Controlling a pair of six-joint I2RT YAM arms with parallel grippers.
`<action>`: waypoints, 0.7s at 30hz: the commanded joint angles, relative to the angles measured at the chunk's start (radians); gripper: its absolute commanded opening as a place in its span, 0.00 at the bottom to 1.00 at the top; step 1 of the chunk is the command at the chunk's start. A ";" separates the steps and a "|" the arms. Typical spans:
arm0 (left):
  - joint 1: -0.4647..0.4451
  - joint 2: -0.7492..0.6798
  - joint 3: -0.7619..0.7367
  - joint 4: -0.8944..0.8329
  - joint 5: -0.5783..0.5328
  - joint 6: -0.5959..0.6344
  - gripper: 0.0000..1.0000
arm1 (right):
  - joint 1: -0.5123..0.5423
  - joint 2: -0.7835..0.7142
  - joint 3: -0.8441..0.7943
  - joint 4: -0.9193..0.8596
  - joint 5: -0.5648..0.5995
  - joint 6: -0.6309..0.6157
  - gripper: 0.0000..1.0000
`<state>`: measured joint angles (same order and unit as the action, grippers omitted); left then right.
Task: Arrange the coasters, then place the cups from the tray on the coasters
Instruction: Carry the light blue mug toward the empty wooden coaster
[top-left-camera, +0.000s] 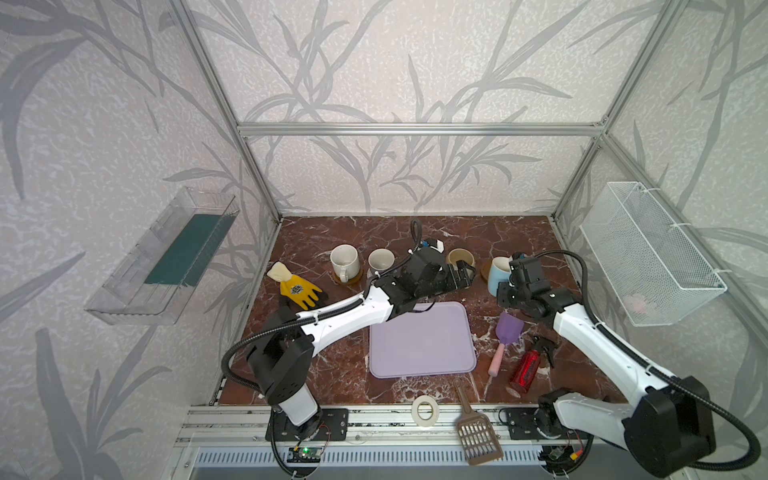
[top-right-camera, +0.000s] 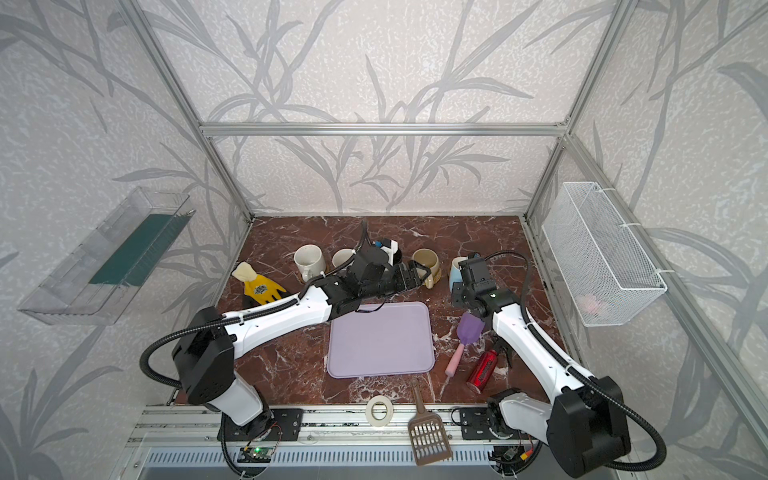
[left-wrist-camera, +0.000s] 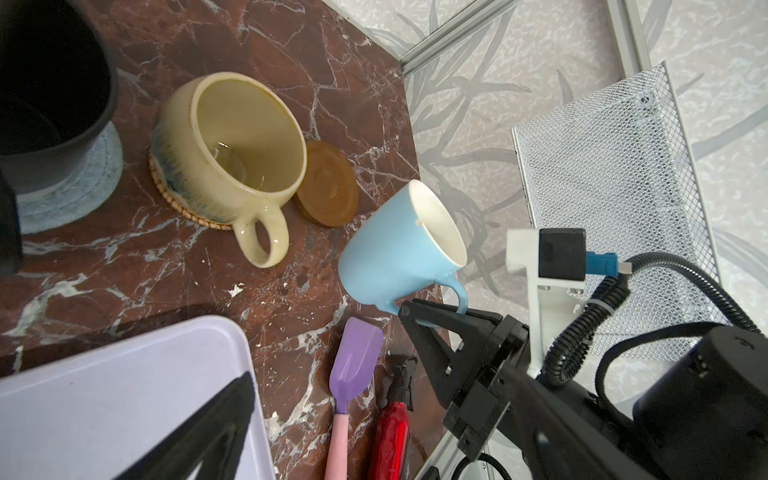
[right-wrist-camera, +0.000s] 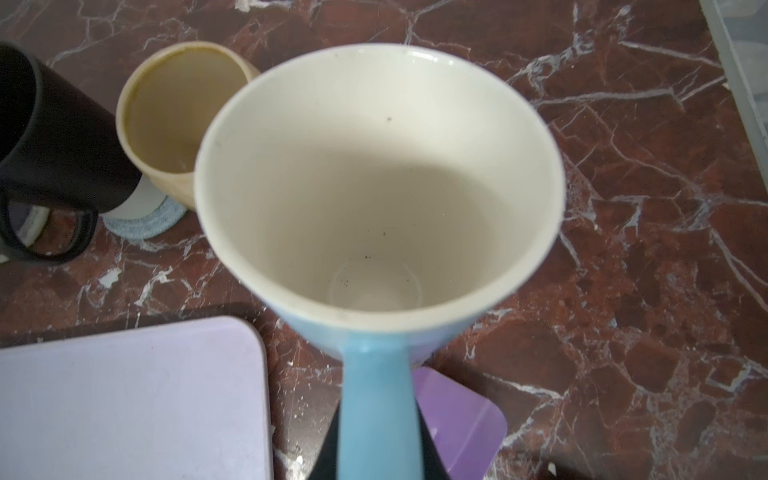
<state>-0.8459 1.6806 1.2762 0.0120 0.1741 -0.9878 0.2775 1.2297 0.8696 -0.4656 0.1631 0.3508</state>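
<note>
Your right gripper (left-wrist-camera: 419, 318) clamps the blue cup (left-wrist-camera: 390, 257) by its handle, tilted, beyond the tray (top-left-camera: 419, 345); your left gripper (top-left-camera: 464, 275) gapes there too.

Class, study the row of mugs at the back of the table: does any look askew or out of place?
Yes: the light blue mug hangs tilted, gripped by its handle in the right end effector, while the brown wooden coaster beside it lies bare. The cream mug stands upright on its rattan coaster.
</note>
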 joint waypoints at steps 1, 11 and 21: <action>0.014 0.052 0.092 -0.083 0.018 0.043 0.99 | -0.054 0.068 0.088 0.144 -0.014 -0.046 0.00; 0.039 0.134 0.187 -0.117 0.047 0.056 0.99 | -0.151 0.363 0.254 0.210 -0.082 -0.091 0.00; 0.042 0.160 0.198 -0.135 0.076 0.057 0.99 | -0.158 0.512 0.359 0.185 -0.030 -0.166 0.00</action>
<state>-0.8074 1.8267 1.4403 -0.1055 0.2390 -0.9421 0.1249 1.7290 1.1820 -0.3386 0.1040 0.2176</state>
